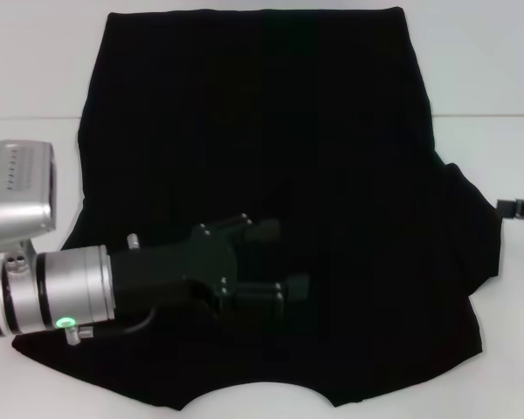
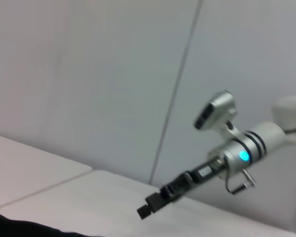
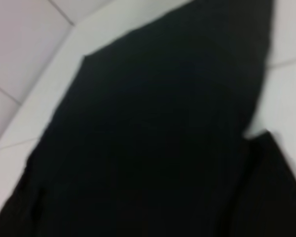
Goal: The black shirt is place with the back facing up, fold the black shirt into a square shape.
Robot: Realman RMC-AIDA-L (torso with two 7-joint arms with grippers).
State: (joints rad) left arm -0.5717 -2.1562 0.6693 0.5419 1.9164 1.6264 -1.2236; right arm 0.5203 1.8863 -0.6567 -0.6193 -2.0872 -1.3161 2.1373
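Observation:
The black shirt (image 1: 271, 140) lies spread flat on the white table (image 1: 35, 70), its curved neckline at the near edge and its hem at the far side. It also fills the right wrist view as the black shirt (image 3: 153, 148). My left gripper (image 1: 284, 257) hovers well above the shirt's middle, open, with nothing between its fingers. My right gripper (image 1: 520, 209) is just beyond the shirt's right sleeve, at the edge of the head view. The left wrist view shows the right gripper (image 2: 150, 205) farther off, above the table.
Bare white tabletop (image 1: 498, 78) surrounds the shirt on the left, right and far sides. A seam line crosses the table at mid-depth. A pale wall (image 2: 89, 74) stands behind the right arm in the left wrist view.

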